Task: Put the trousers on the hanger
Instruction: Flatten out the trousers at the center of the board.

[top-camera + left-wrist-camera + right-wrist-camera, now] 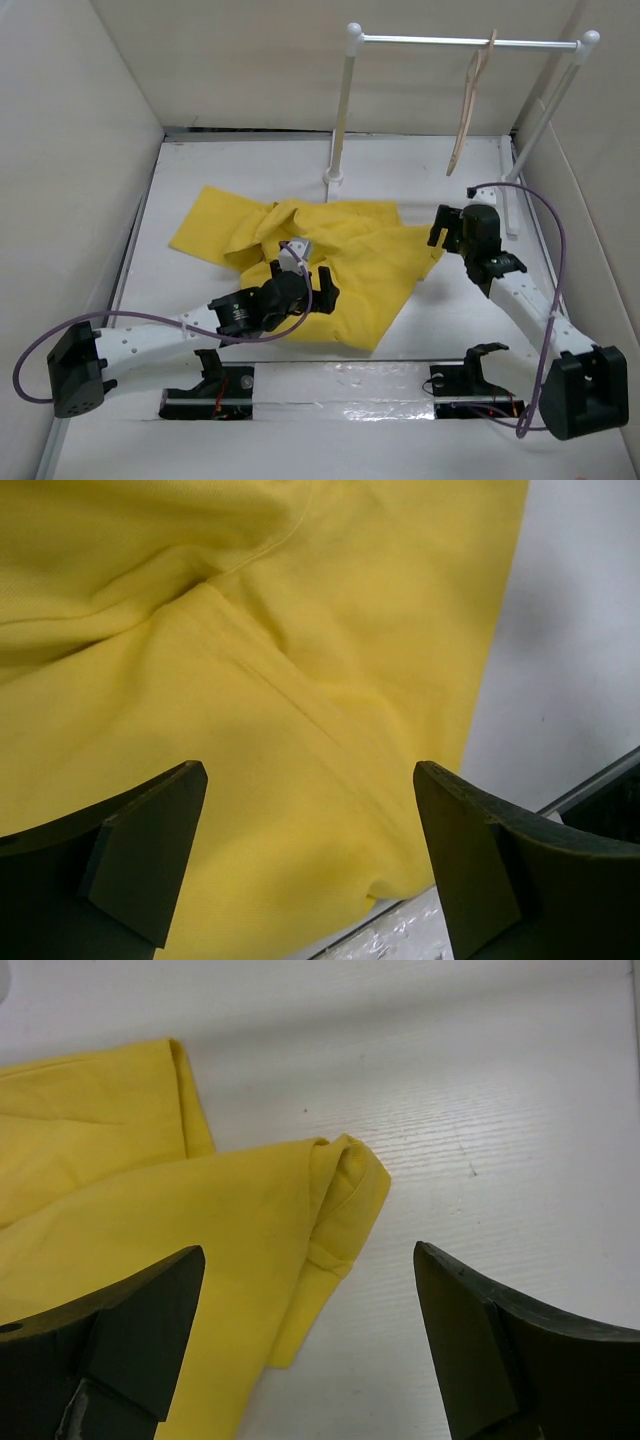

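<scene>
Trousers crumpled on table, left gripper wide open and empty over them, right gripper likewise at their edge, hanger on rail

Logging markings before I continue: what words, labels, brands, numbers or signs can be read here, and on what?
None can be read.
The trousers are plain yellow; the hanger and white rail show no print.
A small round mark on the left arm's joint housing is too small to read.
</scene>
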Tool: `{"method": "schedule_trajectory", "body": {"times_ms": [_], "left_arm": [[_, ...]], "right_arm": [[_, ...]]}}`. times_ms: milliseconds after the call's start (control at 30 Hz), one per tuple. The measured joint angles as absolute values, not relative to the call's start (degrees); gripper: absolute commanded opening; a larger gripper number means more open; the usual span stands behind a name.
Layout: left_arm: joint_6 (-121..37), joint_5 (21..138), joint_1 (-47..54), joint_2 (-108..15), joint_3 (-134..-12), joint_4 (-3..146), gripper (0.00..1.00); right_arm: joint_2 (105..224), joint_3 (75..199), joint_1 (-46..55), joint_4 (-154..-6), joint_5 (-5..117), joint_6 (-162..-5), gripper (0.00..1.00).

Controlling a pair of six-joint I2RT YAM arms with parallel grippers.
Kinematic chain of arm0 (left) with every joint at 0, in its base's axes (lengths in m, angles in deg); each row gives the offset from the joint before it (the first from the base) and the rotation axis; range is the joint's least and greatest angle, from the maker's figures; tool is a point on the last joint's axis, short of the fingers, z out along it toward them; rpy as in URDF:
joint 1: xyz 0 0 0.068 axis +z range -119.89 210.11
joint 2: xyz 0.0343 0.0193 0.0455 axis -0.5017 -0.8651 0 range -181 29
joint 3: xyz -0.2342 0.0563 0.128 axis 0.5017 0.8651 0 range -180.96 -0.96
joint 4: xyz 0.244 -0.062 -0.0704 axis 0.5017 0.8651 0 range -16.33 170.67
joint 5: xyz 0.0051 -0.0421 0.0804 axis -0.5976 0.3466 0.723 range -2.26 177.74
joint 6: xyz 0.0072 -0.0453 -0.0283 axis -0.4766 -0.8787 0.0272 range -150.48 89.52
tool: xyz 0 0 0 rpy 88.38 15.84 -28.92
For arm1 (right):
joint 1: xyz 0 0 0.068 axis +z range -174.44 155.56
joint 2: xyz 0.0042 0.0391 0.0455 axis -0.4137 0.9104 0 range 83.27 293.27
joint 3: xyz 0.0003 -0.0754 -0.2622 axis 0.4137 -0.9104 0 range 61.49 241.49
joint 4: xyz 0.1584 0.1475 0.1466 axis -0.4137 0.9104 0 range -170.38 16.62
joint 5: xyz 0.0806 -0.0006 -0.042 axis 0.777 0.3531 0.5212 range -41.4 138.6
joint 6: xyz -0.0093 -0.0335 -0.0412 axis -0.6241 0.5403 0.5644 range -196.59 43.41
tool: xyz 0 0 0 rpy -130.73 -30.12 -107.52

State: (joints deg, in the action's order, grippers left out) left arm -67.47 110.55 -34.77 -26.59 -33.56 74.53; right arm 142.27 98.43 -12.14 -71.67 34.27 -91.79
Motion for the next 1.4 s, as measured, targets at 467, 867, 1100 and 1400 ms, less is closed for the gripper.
{"method": "schedule_trajectory", "body": {"times_ms": [467, 867, 1100, 1400], "left_arm": [[-71.14, 104.54, -33.88, -30.13, -26.13, 75.49, 0.52], [-70.75, 105.28, -28.45, -27.33, -25.67, 73.74, 0.00], [-69.75, 104.82, -15.62, -15.97, -25.67, 72.65, 0.00], [-66.58, 100.38, -14.44, -18.30, -28.89, 71.08, 0.00]], "right_arm": [[167.91, 104.53, -22.55, -87.45, 58.64, -91.94, 0.53], [145.51, 92.10, -14.52, -85.50, 58.33, -92.81, 0.00], [118.69, 85.10, 5.10, -74.83, 57.83, -98.50, 0.00], [122.12, 84.86, 35.48, -62.81, 50.09, -108.90, 0.49]]}}
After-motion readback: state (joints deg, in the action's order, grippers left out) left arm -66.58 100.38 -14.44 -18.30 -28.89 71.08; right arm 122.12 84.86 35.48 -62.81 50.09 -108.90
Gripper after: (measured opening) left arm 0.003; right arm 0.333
